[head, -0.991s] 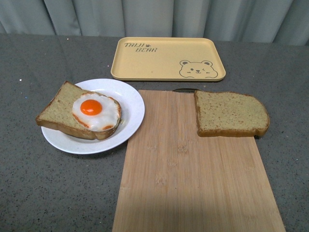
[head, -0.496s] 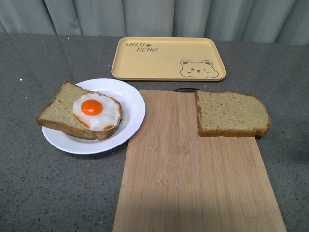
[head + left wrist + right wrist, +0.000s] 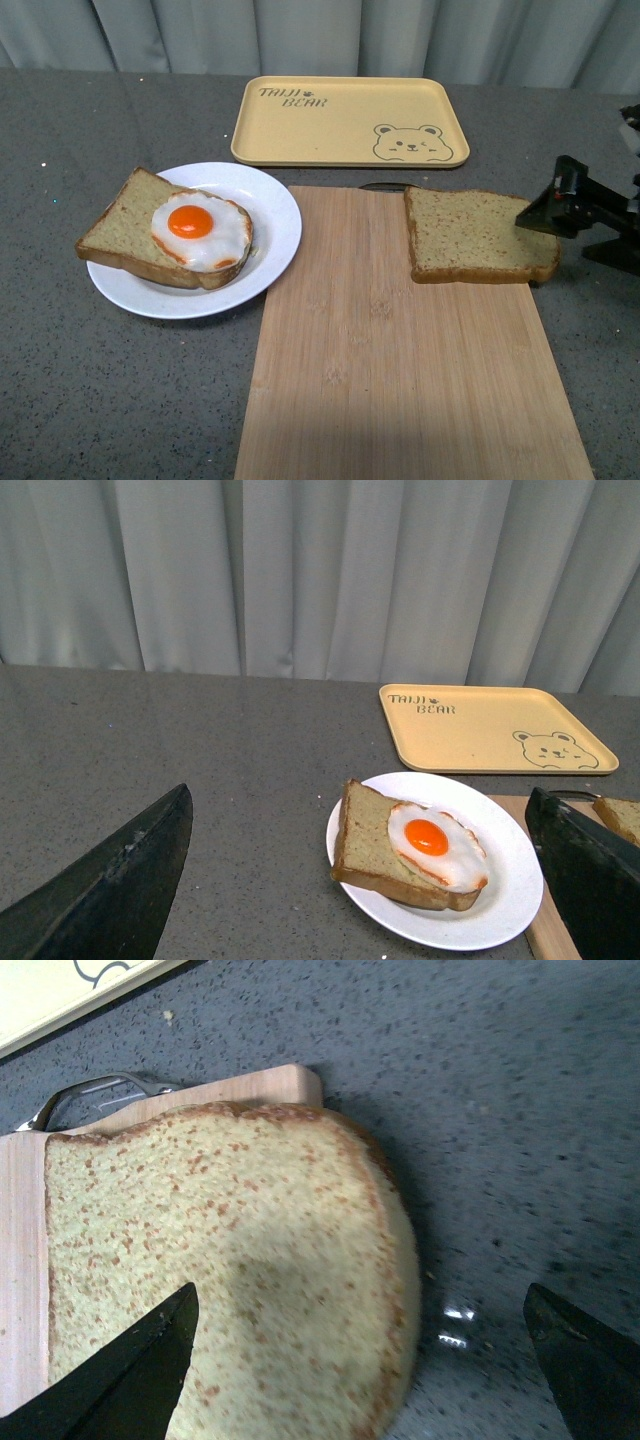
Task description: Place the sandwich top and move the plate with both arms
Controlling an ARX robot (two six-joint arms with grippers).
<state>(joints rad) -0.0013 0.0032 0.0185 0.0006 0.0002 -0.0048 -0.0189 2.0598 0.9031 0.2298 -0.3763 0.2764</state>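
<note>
The sandwich top (image 3: 478, 235) lies flat on the far right corner of the board (image 3: 400, 380). Its round edge sticks out a little past the board's right side, over the gray tabletop (image 3: 100, 400). It has no egg on it.

The right tool (image 3: 360, 1290) is at this slice, on its right side. Its two black fingers (image 3: 130, 1380) are spread wide apart. In the right wrist view, one finger is over the bread. The other is over the tabletop, past the slice's round edge. The tool is holding nothing. The pictures do not show if a finger touches the bread.

The plate (image 3: 275, 215) sits on the tabletop to the left of the board. Its right rim is right up against the board's left edge. A second slice (image 3: 125, 225) lies on the plate with a fried egg (image 3: 198, 230) on top. That slice sticks out past the plate's left rim.

The left tool (image 3: 357, 792) is also spread wide and holds nothing. In the left wrist view, the plate shows between its two black fingers, farther off.

A yellow tray (image 3: 345, 125) with a bear drawn on it lies behind the board, near the gray curtain (image 3: 300, 35). A small metal loop (image 3: 95, 1095) peeks out at the board's far edge, close to a corner of the sandwich top.
</note>
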